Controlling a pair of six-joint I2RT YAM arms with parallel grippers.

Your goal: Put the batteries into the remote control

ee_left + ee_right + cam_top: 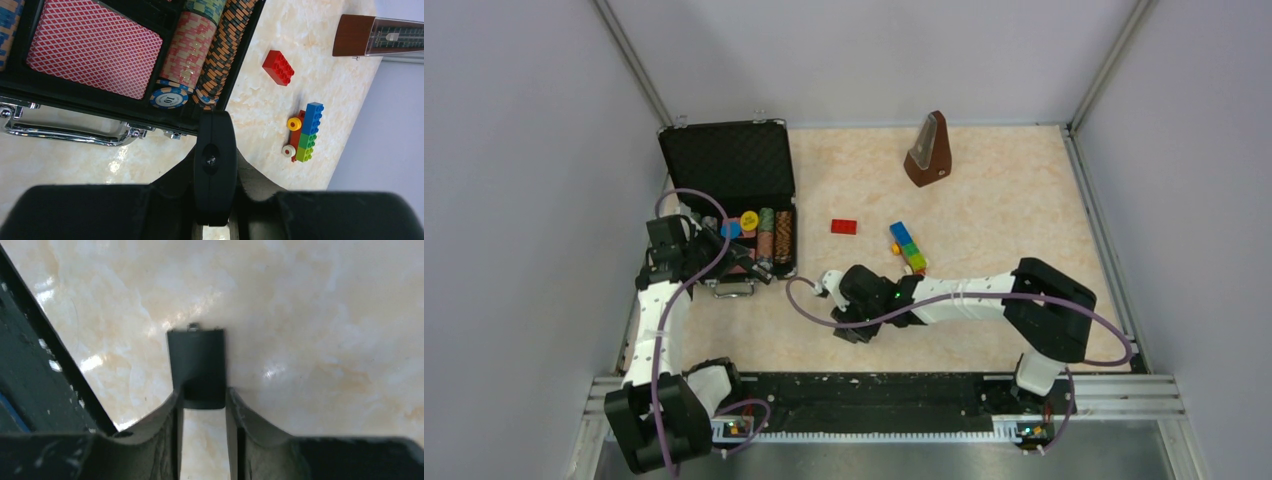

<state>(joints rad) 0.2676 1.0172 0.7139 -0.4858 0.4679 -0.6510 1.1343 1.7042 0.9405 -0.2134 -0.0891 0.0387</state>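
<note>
Right wrist view: my right end effector (203, 395) has the small black battery cover (196, 362) pinched at its near end, tab pointing away, low over the marble-look worktop (325, 315). My left end effector (215, 152) is clenched on the remote control (215, 132), seen edge-on, just off the front wall of the black case (75, 97) with its poker chips (192, 50). Batteries? I can't spot them in any view. My call: park this cover flat on bare worktop, well apart from the remote, so these fingers are free for the cells, and hold the remote level with its bay facing up. Pose: right arm stretched leftward along the near edge, wrist low. Left arm reaches forward by the left wall, wrist beside the chrome case handle (60, 134).
</note>
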